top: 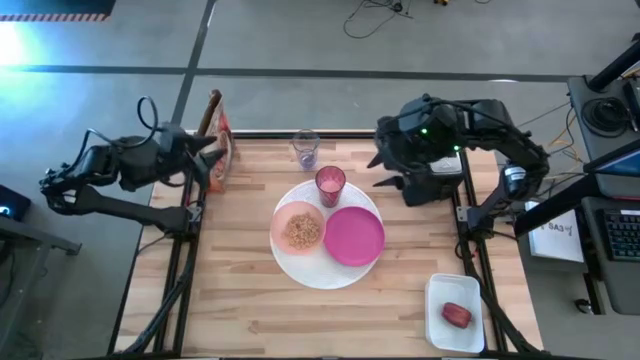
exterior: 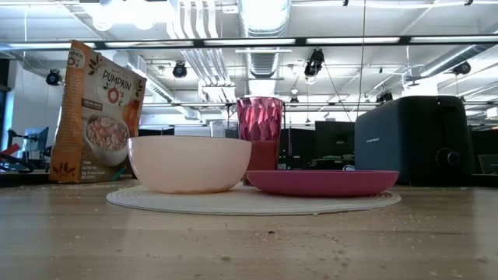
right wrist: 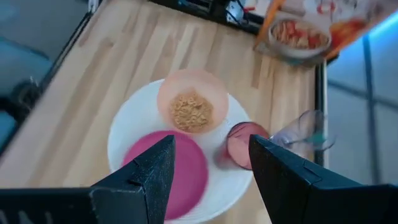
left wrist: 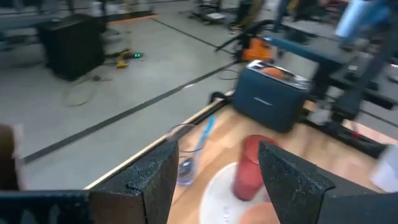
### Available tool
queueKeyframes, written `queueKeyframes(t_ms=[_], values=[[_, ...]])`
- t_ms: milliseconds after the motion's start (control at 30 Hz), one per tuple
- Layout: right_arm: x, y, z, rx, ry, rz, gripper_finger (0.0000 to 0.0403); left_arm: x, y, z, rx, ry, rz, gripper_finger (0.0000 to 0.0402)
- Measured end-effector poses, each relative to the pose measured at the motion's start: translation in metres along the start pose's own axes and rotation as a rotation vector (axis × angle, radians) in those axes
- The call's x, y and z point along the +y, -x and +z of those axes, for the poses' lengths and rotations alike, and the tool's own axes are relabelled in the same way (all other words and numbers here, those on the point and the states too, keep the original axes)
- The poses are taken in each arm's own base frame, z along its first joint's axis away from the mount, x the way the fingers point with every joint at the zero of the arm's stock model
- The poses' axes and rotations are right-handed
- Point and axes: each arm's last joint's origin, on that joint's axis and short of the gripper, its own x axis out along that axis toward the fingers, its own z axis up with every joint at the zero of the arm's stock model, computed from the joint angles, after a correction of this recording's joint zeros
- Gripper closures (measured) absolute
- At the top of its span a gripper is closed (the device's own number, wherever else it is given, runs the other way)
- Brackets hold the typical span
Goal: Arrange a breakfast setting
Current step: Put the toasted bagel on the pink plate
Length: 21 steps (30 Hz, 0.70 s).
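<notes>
My left gripper (left wrist: 214, 180) and right gripper (right wrist: 211, 177) both hang released and empty at the table's far corners. The pale pink bowl (top: 298, 229), magenta plate (top: 354, 237) and pink cup (top: 330, 185) sit on the white plate (top: 322, 274)

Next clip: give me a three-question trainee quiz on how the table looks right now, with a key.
1. True or false: the pink bowl holds cereal.
2. Which dish on the white plate is bare? A) the bowl B) the magenta plate
3. Fill in: the red food lies in a white ____.

Key: 1 true. 2 B. 3 tray. Both the left gripper and the right gripper are open, holding nothing.
</notes>
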Motion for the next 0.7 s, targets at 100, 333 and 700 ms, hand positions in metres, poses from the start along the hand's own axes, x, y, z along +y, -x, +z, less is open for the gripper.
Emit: queueKeyframes(t_ms=[100, 333, 700], values=[[-0.005, -0.011, 0.008, -0.044, -0.101, -0.014, 0.0209, -0.001, 0.0, 0.0, 0.009, -0.014, -0.027, 0.0197], [-0.012, -0.033, 0.002, 0.083, -0.31, -0.01, 0.0209, -0.002, -0.006, -0.011, 0.054, -0.003, -0.035, 0.0197], [-0.005, 0.031, -0.021, 0.019, -0.39, -0.154, 0.0209, -0.026, -0.035, -0.075, 0.117, 0.0, -0.168, 0.0197]])
